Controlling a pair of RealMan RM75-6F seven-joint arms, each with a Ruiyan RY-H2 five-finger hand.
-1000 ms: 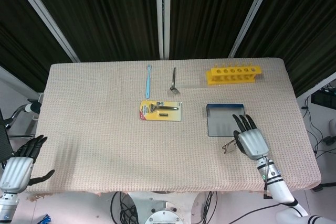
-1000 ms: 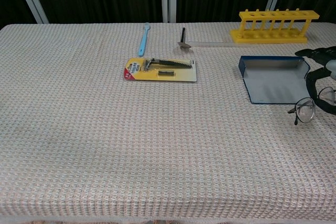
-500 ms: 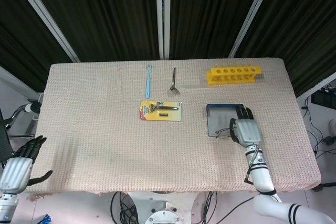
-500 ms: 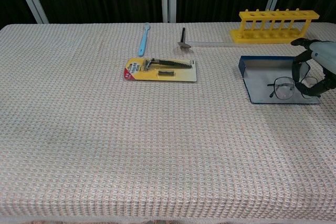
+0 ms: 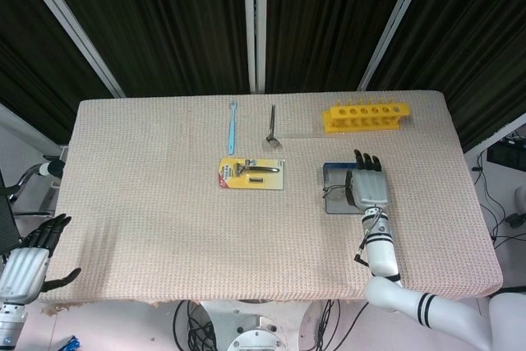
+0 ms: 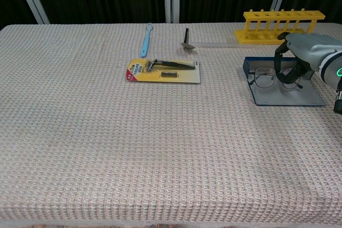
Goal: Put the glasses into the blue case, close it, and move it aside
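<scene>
1. The glasses [image 6: 271, 76] hang over the open blue case [image 6: 283, 95], lenses toward the case's left end, and the chest view suggests they are not yet lying flat inside.
2. The right hand [image 6: 302, 52] pinches them from above, fingers curled down onto the frame; from the head view it sits right over the case's right half.
3. The case lies flat and open on the right side of the table [image 5: 164, 203], just in front of the yellow rack [image 5: 366, 116].
4. By my read, the carry is nearly done: the release into the case, the closing and the move aside are all left.
5. The left hand [image 5: 29, 260] hangs off the table's near-left corner, fingers apart, holding nothing.
6. Mid-table, the razor pack [image 6: 164, 71], blue toothbrush [image 6: 146, 40] and a small dark tool [image 6: 186, 40] lie well apart from the case.
</scene>
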